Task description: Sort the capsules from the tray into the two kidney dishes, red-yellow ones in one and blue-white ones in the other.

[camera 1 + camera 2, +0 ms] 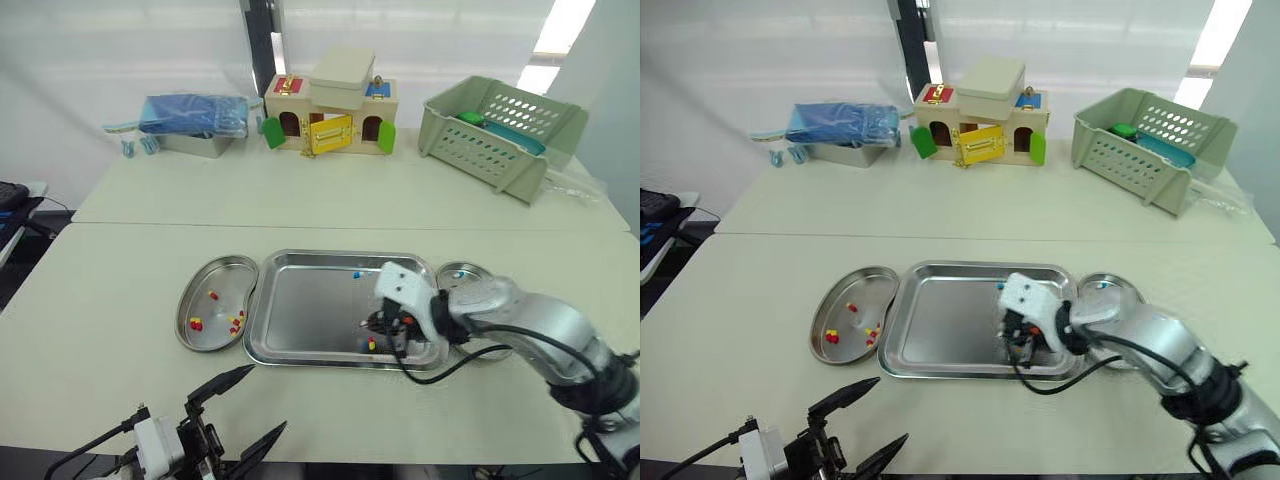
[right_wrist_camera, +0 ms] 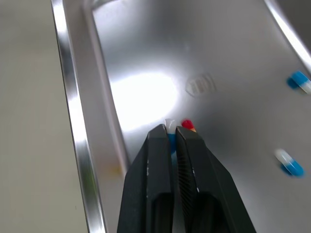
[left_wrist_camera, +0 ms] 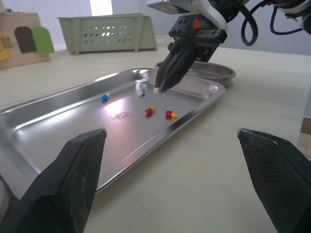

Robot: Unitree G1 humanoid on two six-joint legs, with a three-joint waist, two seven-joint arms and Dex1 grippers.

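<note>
The steel tray (image 1: 300,310) lies in the middle of the near table. My right gripper (image 2: 171,131) is low over its front right part, shut on a blue-white capsule (image 2: 169,129), and the left wrist view shows that gripper (image 3: 161,89) just above the tray floor. Two red-yellow capsules (image 3: 171,114) and two blue-white capsules (image 3: 141,91) lie loose in the tray. The left kidney dish (image 1: 205,272) holds several red-yellow capsules (image 1: 196,323). The right kidney dish (image 1: 470,270) holds a blue-white one. My left gripper (image 1: 245,415) hangs open near the table's front edge, holding nothing.
On the far table stand a toy house (image 1: 330,115), a green basket (image 1: 500,130) and a blue bundle on a metal box (image 1: 190,120). A seam (image 1: 150,223) runs between the two tables. A black cable (image 1: 470,355) loops beside my right wrist.
</note>
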